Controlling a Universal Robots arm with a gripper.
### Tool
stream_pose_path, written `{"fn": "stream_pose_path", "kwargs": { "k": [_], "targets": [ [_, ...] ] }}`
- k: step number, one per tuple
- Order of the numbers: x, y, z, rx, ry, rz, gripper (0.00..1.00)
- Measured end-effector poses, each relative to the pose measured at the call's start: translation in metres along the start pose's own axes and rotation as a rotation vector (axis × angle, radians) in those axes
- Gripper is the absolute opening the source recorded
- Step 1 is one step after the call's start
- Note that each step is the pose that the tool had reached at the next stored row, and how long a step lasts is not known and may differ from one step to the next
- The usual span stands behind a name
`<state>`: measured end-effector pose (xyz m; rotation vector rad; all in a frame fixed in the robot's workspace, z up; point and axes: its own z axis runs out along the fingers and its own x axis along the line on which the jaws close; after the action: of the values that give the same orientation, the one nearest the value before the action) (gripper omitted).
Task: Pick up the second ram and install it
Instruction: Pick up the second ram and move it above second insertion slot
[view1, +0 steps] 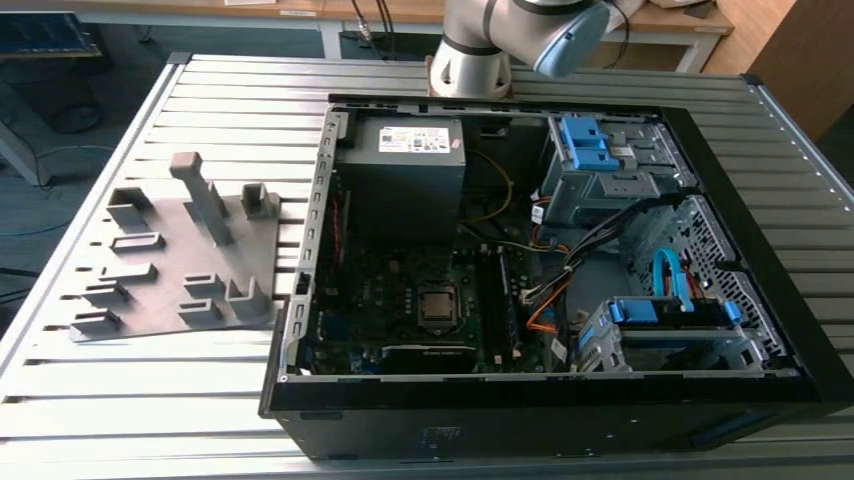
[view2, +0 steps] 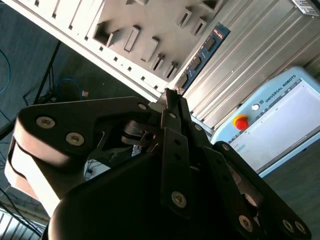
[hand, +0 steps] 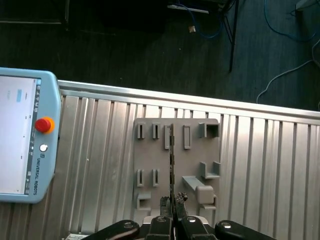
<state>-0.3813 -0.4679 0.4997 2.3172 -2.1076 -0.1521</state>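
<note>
The second ram (view2: 202, 52) is pinched between the gripper's (view2: 171, 97) fingers (view2: 176, 115), which are pressed flat against its two faces. The stick reaches out past the tips, unsupported. In the first wrist view it shows edge-on as a thin dark line, with the grey plate (hand: 160, 160) well beyond it, so I judge it to be held in the air, clear of the holder and not yet at the computer case (view1: 534, 425).

The main risk, as I read it, is the grip: a thin, smooth board held over a small patch can pivot or slide in the fingers. It could then meet its slot on the motherboard (view1: 400, 280) tilted and jam or bend under pressure. The loose cables (view1: 601, 235) inside the case (orange, blue and black, draped near the board) could also catch the free length.

The stick is flat, rigid and long, dark, with small chips and a blue label on the face seen in the second wrist view. The plate is matte grey plastic with blocky upright holders and narrow slots. It lies on a ribbed metal table (view1: 134, 400) with a dull shine. A pale blue teach pendant (hand: 20, 145) with a red button (hand: 44, 124) rests on the table beside the plate
</note>
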Motion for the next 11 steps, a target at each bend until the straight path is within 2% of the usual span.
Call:
{"fn": "stream_pose_path", "kwargs": {
  "k": [11],
  "targets": [
    [0.0054,-0.0504,0.0087,-0.0004,-0.0007,0.000,0.14]
  ]
}}
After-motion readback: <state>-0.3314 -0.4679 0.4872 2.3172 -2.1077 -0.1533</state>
